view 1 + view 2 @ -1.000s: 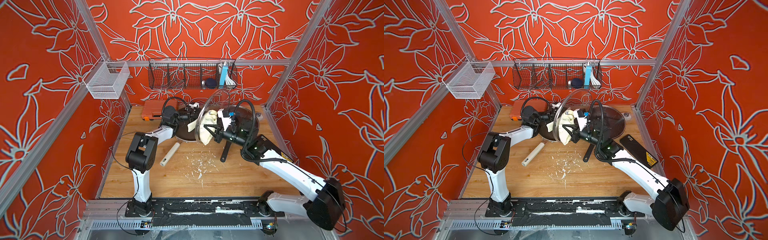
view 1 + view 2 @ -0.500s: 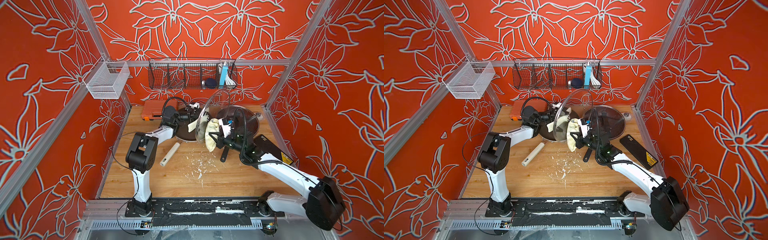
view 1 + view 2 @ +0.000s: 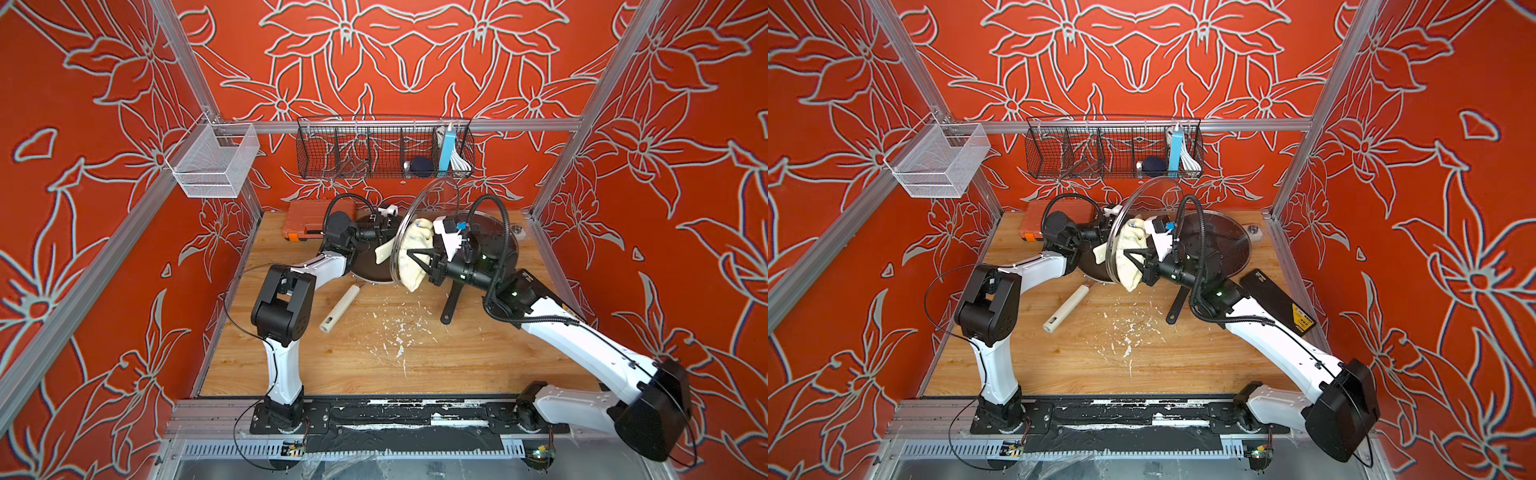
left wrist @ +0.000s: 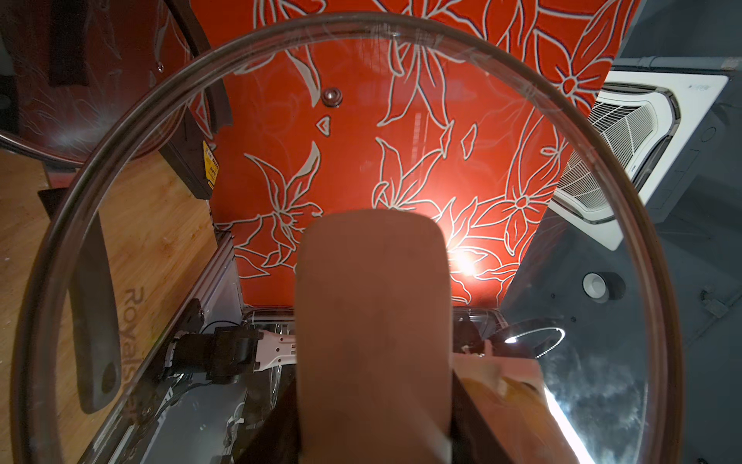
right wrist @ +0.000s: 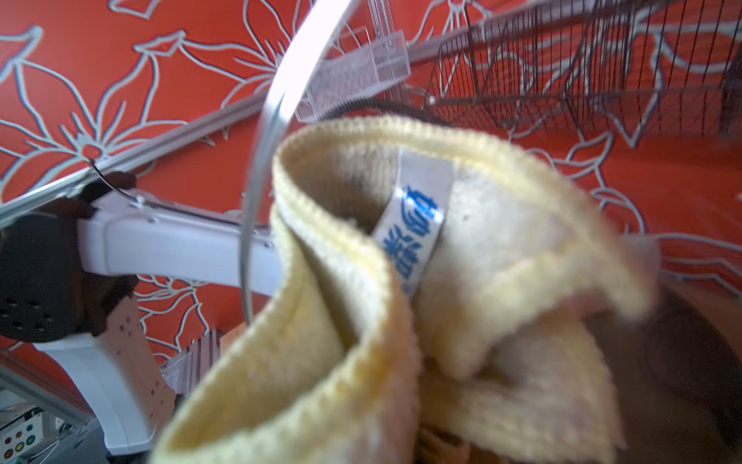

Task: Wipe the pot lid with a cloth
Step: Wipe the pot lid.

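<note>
The glass pot lid [image 3: 432, 203] [image 3: 1133, 203] stands on edge above the table in both top views. My left gripper [image 3: 376, 236] [image 3: 1096, 242] is shut on its beige handle [image 4: 371, 321], which fills the middle of the left wrist view with the round glass [image 4: 522, 168] behind it. A pale yellow cloth [image 3: 413, 253] [image 3: 1128, 254] is pressed against the lid's other face. My right gripper [image 3: 422, 262] [image 3: 1138, 261] is shut on it. In the right wrist view the cloth [image 5: 461, 301] hides the jaws, and the lid's rim [image 5: 273, 100] runs beside it.
A dark frying pan with a cream handle [image 3: 340, 307] sits under the lid. A second dark pan [image 3: 494, 245] with a black handle [image 3: 451, 303] lies behind the right arm. An orange case [image 3: 303, 222] is at the back left. White crumbs [image 3: 395, 336] litter the wooden table.
My right gripper drew the cloth down over the lid's face and has come back up with it. The left gripper still holds the lid in about the same place.
</note>
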`<move>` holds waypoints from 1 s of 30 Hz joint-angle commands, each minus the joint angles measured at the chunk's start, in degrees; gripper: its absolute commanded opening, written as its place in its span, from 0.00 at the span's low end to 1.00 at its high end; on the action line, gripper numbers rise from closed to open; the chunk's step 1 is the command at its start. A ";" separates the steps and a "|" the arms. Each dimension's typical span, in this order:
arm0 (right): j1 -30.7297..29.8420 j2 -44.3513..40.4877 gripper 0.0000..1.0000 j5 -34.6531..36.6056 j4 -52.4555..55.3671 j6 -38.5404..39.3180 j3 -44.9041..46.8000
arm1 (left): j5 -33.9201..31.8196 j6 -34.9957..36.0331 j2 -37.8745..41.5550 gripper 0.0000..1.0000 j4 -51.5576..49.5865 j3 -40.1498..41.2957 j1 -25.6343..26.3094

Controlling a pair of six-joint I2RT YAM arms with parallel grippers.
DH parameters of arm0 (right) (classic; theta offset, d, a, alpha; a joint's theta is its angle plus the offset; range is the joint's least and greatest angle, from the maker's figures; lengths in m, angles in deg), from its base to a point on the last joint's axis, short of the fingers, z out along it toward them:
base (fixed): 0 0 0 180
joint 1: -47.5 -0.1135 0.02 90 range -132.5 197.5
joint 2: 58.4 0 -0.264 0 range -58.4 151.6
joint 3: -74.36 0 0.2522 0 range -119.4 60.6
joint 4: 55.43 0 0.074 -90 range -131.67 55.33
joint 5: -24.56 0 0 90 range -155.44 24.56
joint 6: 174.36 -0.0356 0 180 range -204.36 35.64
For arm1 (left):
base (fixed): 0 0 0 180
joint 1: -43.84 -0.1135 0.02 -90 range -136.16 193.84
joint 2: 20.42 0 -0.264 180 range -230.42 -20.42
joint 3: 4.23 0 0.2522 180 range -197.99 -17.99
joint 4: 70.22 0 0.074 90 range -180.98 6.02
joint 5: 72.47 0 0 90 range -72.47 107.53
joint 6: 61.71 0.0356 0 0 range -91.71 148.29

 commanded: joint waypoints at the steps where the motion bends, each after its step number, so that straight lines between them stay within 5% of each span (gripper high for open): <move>1: 0.01 -0.98 0.00 4.39 0.99 3.96 -5.94 | -3.09 -7.11 4.02 0.00 9.89 -1.90 0.69; 16: 17.18 8.00 0.00 10.35 -2.13 -1.81 -7.83 | -1.76 -6.10 6.98 0.00 9.84 -1.20 0.69; 30: 18.44 7.41 0.00 7.77 -4.95 -5.12 8.95 | -1.77 -4.84 8.70 0.00 9.83 -0.94 0.52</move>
